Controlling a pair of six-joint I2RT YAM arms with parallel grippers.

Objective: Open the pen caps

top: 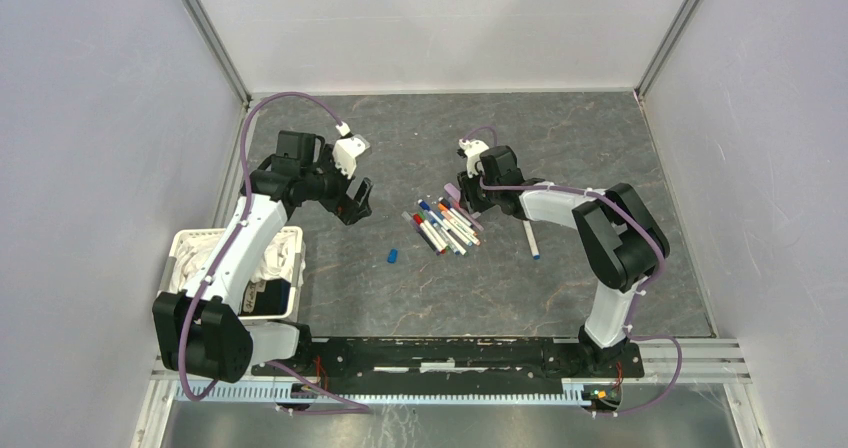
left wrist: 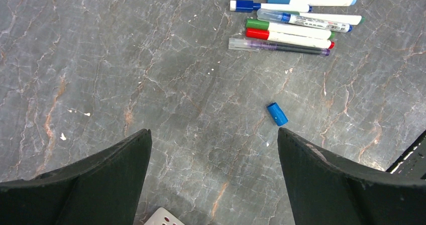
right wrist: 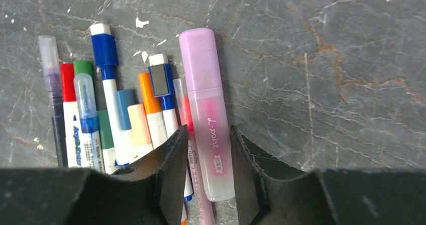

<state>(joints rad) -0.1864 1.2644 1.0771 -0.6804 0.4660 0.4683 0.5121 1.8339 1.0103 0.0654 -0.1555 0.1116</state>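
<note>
Pinching a lilac highlighter (right wrist: 208, 109) marked "d-point" are the right fingers (right wrist: 173, 175); left fingers (left wrist: 100, 180) spread wide.

Top external: high above and behind the arm bases, looking down over the whole desk (top: 600, 138). Left wrist: low over the desk, angled forward past the left end effector (left wrist: 213, 134) toward the pens (left wrist: 291, 21). Right wrist: nearest of all, angled down onto the same pens, shared by all three views.
</note>
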